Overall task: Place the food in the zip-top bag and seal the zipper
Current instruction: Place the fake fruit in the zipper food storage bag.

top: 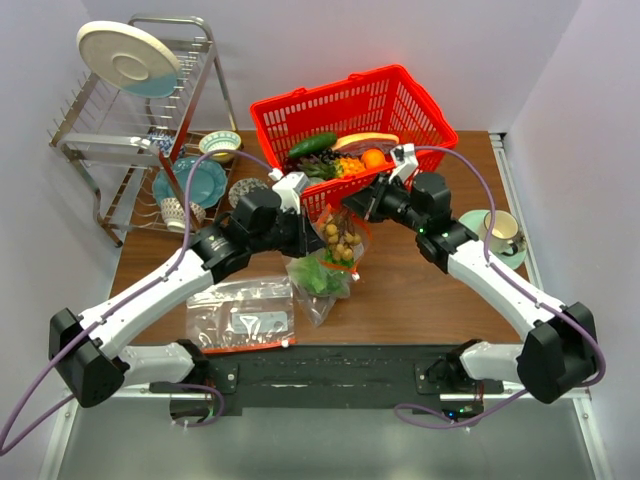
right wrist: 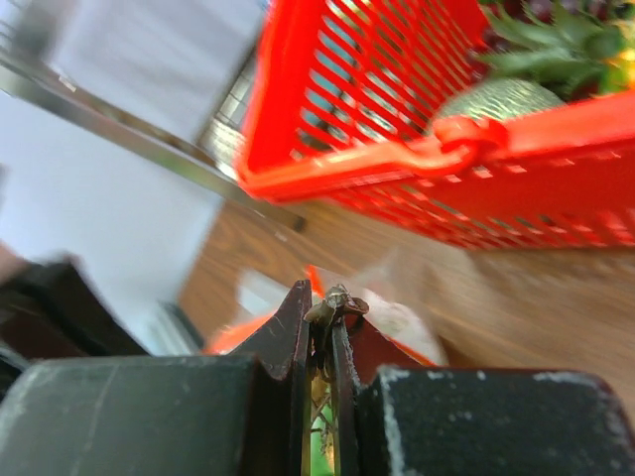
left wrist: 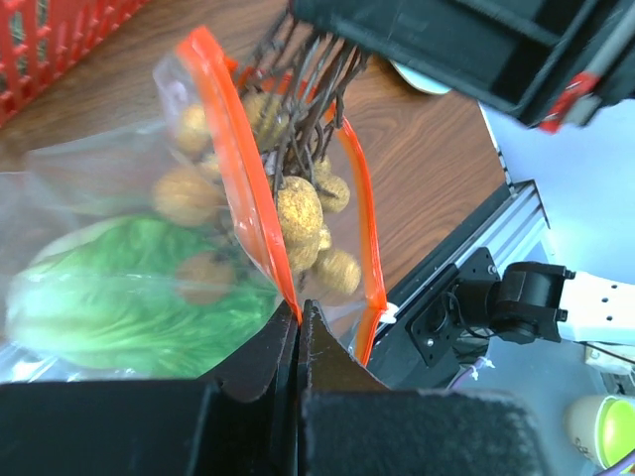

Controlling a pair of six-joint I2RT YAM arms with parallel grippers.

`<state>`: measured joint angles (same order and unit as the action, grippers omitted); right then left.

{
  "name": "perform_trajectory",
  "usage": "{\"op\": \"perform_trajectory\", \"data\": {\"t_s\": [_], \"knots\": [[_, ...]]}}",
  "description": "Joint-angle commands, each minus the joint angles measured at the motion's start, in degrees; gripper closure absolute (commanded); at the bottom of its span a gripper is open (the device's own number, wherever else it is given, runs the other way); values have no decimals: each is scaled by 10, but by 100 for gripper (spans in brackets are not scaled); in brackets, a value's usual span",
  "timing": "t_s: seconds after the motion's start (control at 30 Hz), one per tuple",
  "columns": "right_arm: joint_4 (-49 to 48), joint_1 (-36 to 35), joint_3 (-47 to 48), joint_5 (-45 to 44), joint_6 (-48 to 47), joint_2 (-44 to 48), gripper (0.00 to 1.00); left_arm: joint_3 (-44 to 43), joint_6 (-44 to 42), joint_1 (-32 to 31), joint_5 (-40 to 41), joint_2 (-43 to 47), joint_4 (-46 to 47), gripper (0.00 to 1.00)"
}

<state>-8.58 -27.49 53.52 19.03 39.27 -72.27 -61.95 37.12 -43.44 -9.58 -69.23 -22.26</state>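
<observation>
Right by the arm bases, a second clear bag (top: pixel 240 315) lies flat on the bench (top: pixel 420 290), apart from the action. Just beyond it, the zip-top bag (top: pixel 318 298) hangs lifted off the wood at mid-bench, with the napa cabbage (left wrist: pixel 119 302) already inside, pale green against the plastic. The left tool (left wrist: pixel 300 315) is clenched on the zipper (left wrist: pixel 238 169), pinching one lip of the red-orange strip so the mouth gapes (the other lip curves free beside it). Into that mouth hangs the bunch of small brown longans (left wrist: pixel 303 213), its twiggy stem gripped tight from above by the right tool (right wrist: pixel 323 302); some longans sit below the strip, some level with it. Farther back, the cucumber (top: pixel 312 145) lies in the red basket (top: pixel 340 100) near an orange (top: pixel 373 158), not yet bagged. At the far left stands a dish rack (top: pixel 130 140), and a cup (top: pixel 503 230) sits near the right edge.
</observation>
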Motion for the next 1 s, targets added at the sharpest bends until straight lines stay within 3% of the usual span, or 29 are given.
{"op": "perform_trajectory", "data": {"t_s": [0.0,0.23,0.63,0.8,0.9,0.97], "knots": [[-108,-5,-19,6,128,-2,100,16,25,4,-33,-10,76,100],[-110,-41,-57,-59,179,2,100,10,38,3,-26,-19,100,100],[-303,-55,-218,-180,359,20,100,-5,52,4,-27,-11,105,100],[-127,-55,-142,-206,254,44,100,-3,48,4,-35,-17,96,100],[-113,-55,-155,-238,230,63,100,-11,44,4,-27,-13,87,100],[-122,-55,-163,-237,262,65,100,-13,38,4,-25,-13,84,100]]}}
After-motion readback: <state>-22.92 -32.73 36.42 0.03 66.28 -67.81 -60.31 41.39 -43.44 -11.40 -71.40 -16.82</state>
